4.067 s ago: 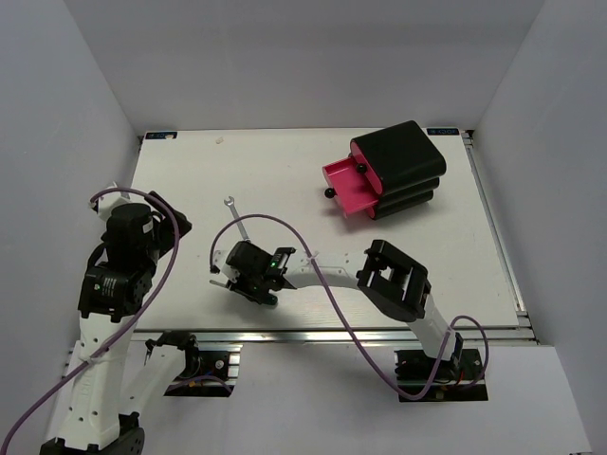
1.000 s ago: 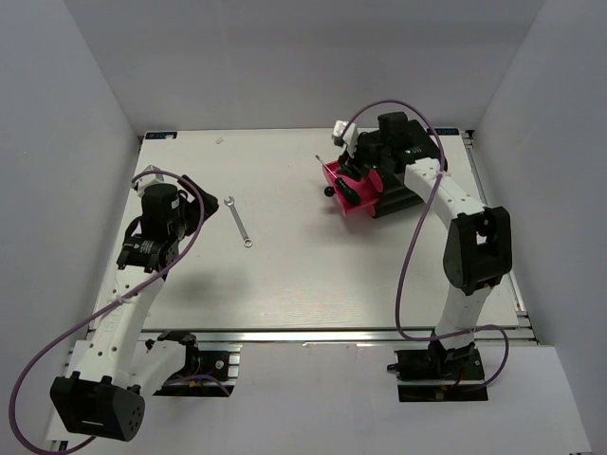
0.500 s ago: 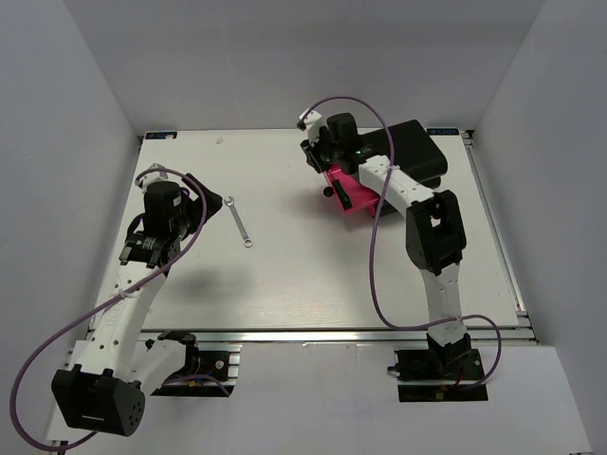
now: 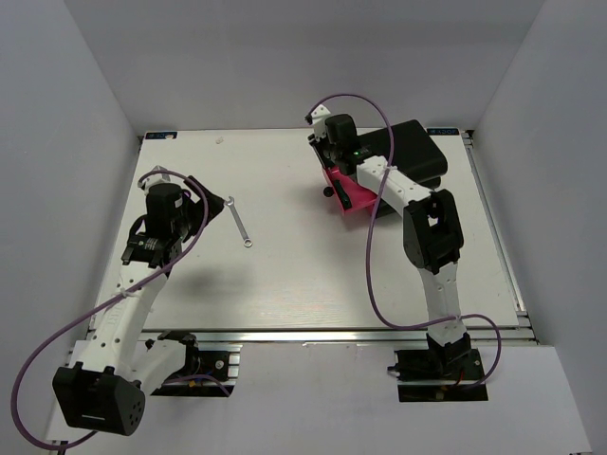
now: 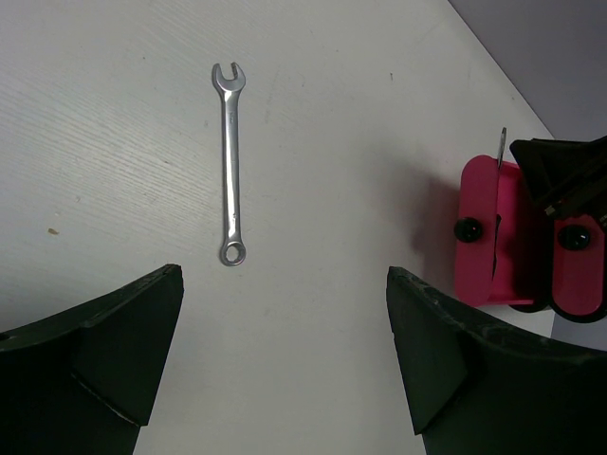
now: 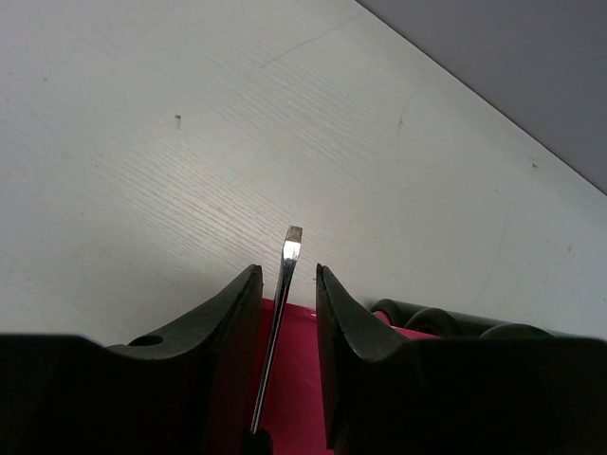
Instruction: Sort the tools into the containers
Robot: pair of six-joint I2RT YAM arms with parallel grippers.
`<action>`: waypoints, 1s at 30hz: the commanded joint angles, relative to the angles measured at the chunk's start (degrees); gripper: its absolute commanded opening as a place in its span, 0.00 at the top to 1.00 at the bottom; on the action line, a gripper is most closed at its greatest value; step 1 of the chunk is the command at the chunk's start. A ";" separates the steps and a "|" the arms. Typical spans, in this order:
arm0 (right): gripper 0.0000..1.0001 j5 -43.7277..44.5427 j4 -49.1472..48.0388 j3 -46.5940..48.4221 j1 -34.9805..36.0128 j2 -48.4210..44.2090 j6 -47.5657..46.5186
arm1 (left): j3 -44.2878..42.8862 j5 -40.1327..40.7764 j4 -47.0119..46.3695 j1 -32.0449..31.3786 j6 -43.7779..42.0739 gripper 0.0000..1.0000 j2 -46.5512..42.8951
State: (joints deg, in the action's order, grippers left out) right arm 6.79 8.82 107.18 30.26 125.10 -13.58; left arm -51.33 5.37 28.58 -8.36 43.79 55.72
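Note:
A slim silver wrench (image 4: 237, 221) lies flat on the white table, also in the left wrist view (image 5: 229, 171). My left gripper (image 4: 220, 203) is open and empty, just left of the wrench (image 5: 285, 355). My right gripper (image 4: 327, 159) hangs over the far left corner of the open pink-red drawer (image 4: 353, 201). It is part open around a screwdriver whose metal shaft (image 6: 281, 294) pokes out between the fingers, flat tip up. The shaft tip also shows in the left wrist view (image 5: 503, 144). The handle lies in the open drawer.
The black cabinet (image 4: 417, 161) stands at the back right with its lowest drawer pulled out; the round black knob (image 4: 329, 192) faces left. A second knob (image 5: 571, 236) shows on a shut drawer. Grey walls enclose the table on three sides.
Since four seconds ago my right gripper carried the screwdriver from the table's front to the drawer. In the last half second it shifted slightly. My left arm has swung toward the wrench.

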 commanded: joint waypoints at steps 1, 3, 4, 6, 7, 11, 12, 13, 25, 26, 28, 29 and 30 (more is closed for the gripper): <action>0.65 3.23 -2.93 3.21 0.06 0.23 1.37 | 0.00 -0.62 -0.98 -0.08 -0.02 0.03 -0.27; 0.65 2.88 -2.40 3.91 -0.03 0.94 1.54 | 0.09 -0.62 -0.98 0.01 -0.02 0.03 -0.27; 0.65 2.79 -2.32 4.01 -0.03 1.11 1.63 | 0.00 -0.62 -0.89 -0.08 -0.02 0.03 -0.27; 0.66 2.62 -2.40 4.18 -0.03 1.55 1.98 | 0.00 -0.62 -0.72 -0.08 -0.02 0.03 -0.35; 0.66 2.70 -2.40 4.62 -0.03 1.90 2.07 | 0.00 -0.53 -0.46 0.01 0.07 0.03 -0.44; 0.67 3.06 -2.32 5.50 -0.11 3.31 2.60 | -0.26 -0.18 0.07 -0.08 -0.02 0.03 -0.70; 0.67 2.88 -2.14 5.59 -0.29 3.48 2.60 | -0.26 -0.09 0.25 -0.08 -0.02 0.03 -0.79; 0.68 2.79 -1.97 5.68 -0.20 3.49 2.86 | -0.35 -0.01 0.42 -0.08 -0.02 0.03 -0.79; 0.76 3.58 -1.96 6.38 -0.29 5.33 3.65 | -1.14 0.35 1.21 -0.08 -0.11 0.03 -0.44; 0.77 3.58 -1.96 6.29 -0.38 5.42 3.74 | -1.23 0.35 1.30 -0.08 -0.11 0.03 -0.44; 0.78 3.67 -1.96 6.38 -0.55 5.68 3.83 | -1.32 0.43 1.31 -0.08 -0.11 0.03 -0.53; 0.79 3.67 -1.96 6.38 -0.73 5.68 3.83 | -1.40 0.43 1.39 -0.08 -0.11 0.03 -0.53; 0.80 3.67 -1.96 6.38 -0.73 5.77 3.83 | -1.40 0.43 1.39 -0.08 -0.11 0.03 -0.62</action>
State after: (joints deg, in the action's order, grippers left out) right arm 9.32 8.80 110.91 30.02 130.26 -10.61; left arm -51.35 5.32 29.67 -8.36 43.79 55.81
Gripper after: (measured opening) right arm 0.208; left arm 0.970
